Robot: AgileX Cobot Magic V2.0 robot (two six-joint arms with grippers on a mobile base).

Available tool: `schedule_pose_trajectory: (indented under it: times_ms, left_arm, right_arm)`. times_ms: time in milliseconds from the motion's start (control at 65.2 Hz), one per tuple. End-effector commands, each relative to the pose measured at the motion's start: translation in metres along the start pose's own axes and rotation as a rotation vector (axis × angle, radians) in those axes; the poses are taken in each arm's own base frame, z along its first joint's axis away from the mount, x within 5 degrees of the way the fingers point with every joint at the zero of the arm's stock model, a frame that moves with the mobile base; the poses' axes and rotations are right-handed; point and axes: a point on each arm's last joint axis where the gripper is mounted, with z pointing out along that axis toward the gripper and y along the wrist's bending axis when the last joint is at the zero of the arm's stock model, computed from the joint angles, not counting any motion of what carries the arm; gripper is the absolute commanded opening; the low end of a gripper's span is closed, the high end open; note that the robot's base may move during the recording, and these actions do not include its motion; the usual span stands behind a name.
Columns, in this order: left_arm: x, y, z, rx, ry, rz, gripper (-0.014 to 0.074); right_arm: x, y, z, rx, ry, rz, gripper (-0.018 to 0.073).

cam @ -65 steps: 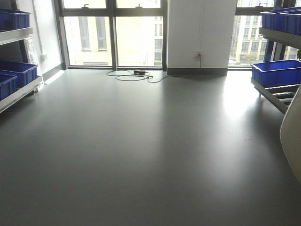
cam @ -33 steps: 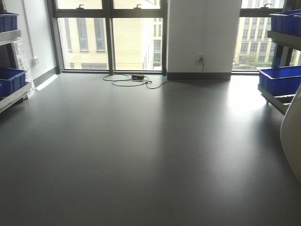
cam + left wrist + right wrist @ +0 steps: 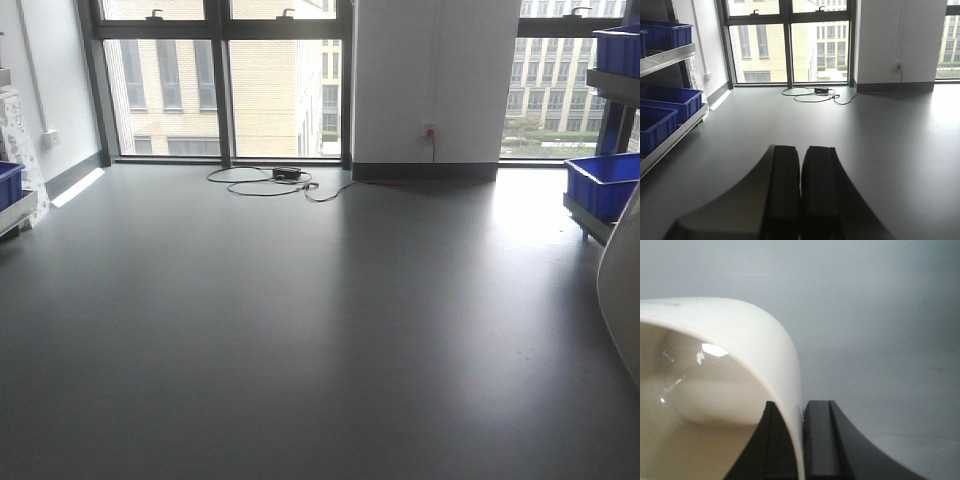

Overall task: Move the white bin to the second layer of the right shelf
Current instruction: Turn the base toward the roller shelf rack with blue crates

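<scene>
My right gripper [image 3: 801, 405] is shut on the rim wall of the white bin [image 3: 740, 335], one finger inside it and one outside. The bin is held above the grey floor. Its curved side shows at the right edge of the front view [image 3: 622, 290]. My left gripper [image 3: 800, 150] is shut and empty, held over the floor. The right shelf stands at the far right of the front view, with a steel rail [image 3: 585, 222] under a blue crate. Its roller level is not visible now.
Blue crates sit on the right shelf [image 3: 605, 185] and on the left shelf [image 3: 662, 107]. A black cable and box [image 3: 285, 177] lie on the floor by the windows. A white pillar [image 3: 430, 80] stands ahead. The grey floor [image 3: 300, 330] stretches ahead.
The view has moved forward: the left shelf slid almost out of the frame, the windows and pillar grew nearer. The bin stays at the right edge.
</scene>
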Motion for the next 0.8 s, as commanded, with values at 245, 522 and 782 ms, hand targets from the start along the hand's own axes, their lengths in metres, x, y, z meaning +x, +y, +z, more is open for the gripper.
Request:
schedule_pose_trajectory:
  times_ms: [245,522,782]
  left_arm:
    - [0.0041,0.0002,0.0003,-0.004,-0.061,-0.009,0.0085]
    - [0.0041,0.0002,0.0003,-0.004,-0.061,-0.009,0.0085]
    - [0.0041,0.0002,0.0003,-0.004,-0.061,-0.009,0.0085]
  right_arm:
    - [-0.0094,0.0011,-0.0075,-0.012,-0.079,0.002,0.0052]
    - [-0.0094,0.0011,-0.0075,-0.012,-0.079,0.002,0.0052]
    - [-0.0094,0.0011,-0.0075,-0.012,-0.079,0.002,0.0052]
